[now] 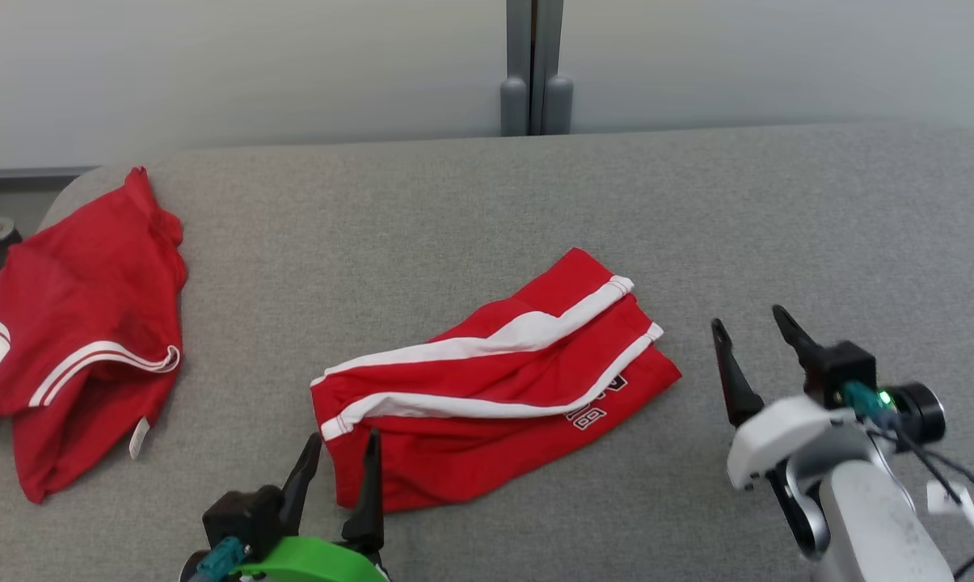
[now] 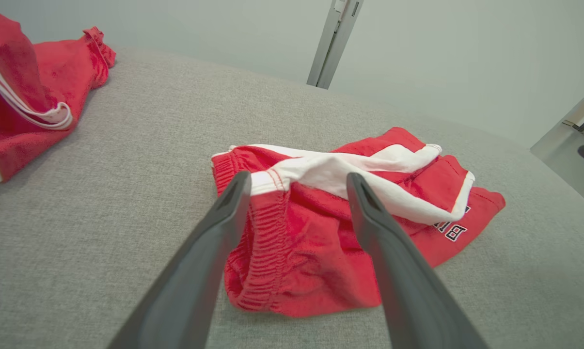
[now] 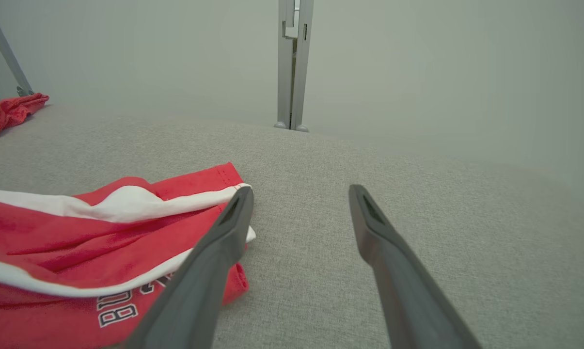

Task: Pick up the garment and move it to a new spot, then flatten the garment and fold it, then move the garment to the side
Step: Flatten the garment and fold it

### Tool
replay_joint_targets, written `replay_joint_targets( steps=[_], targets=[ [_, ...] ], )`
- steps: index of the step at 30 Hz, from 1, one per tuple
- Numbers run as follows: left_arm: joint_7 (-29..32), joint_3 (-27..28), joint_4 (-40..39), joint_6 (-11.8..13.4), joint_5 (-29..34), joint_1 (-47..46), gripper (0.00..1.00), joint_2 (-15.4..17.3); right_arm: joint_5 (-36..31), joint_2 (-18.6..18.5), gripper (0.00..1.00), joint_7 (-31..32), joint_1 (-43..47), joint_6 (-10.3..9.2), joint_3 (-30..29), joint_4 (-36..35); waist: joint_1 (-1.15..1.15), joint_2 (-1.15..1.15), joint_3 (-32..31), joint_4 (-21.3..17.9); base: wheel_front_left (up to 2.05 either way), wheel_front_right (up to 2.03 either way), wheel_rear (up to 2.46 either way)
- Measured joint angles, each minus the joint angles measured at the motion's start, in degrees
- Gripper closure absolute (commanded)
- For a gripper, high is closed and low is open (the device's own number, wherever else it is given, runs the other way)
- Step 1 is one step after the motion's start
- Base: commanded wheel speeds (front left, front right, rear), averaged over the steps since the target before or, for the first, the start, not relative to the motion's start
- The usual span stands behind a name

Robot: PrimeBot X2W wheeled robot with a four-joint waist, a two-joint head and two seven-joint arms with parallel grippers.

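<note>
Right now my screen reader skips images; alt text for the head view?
Red shorts with white stripes lie rumpled on a grey surface; the left gripper is at their near edge, the right gripper past their right end, fingers open. Another red garment lies far left.

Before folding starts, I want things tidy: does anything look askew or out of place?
The red shorts with white side stripes lie bunched and diagonal mid-surface, one stripe buckled. A second red white-trimmed garment sits crumpled at the left edge of the grey fabric surface.
</note>
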Motion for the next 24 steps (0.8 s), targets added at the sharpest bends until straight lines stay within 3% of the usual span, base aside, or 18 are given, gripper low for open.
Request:
replay_joint_targets(
  steps=[8, 12, 14, 16, 19, 21, 24],
  targets=[
    [7.34, -2.56, -1.41, 3.53, -3.64, -5.37, 0.0, -0.01, 4.12, -0.7, 0.0, 13.43, -14.53, 0.01, 3.59, 13.37, 0.0, 0.0, 4.65, 1.44, 0.0, 0.0, 0.0],
    [8.11, -2.56, -2.65, 4.08, -3.9, -5.55, 0.0, 0.01, 6.97, -0.45, 0.0, 15.67, -17.08, 0.01, 5.06, 17.57, 0.0, 0.0, 6.2, 2.46, 0.0, 0.0, 0.0],
    [8.55, -2.66, -3.56, 4.27, -4.68, -5.53, 0.0, 0.01, 8.58, -0.45, 0.1, 16.41, -17.89, 0.01, 5.42, 19.35, 0.0, 0.0, 6.73, 3.11, 0.0, 0.0, 0.0],
    [9.34, -2.8, -4.43, 4.49, -5.36, -5.28, 0.0, 0.01, 9.22, -0.51, 0.09, 16.31, -18.01, 0.02, 6.2, 20.28, 0.0, 0.0, 7.09, 3.59, 0.0, 0.0, 0.0],
    [10.8, -2.97, -5.25, 4.56, -6.59, -4.19, 0.0, 0.01, 10.89, -0.56, 0.3, 16.24, -18.05, 0.01, 6.99, 21.42, 0.0, 0.0, 7.42, 3.98, 0.0, 0.0, 0.0],
    [11.69, -3.19, -5.84, 4.56, -6.98, -3.7, 0.0, 0.04, 11.78, -0.75, 0.5, 16.0, -18.11, 0.01, 7.46, 21.81, 0.0, 0.0, 7.58, 4.04, 0.0, 0.0, 0.0],
    [12.22, -3.26, -6.39, 4.6, -7.06, -3.47, 0.0, 0.3, 12.43, -1.19, 0.53, 15.53, -18.23, 0.01, 8.12, 22.36, 0.0, 0.0, 7.63, 3.91, 0.0, 0.0, 0.0]
  ],
)
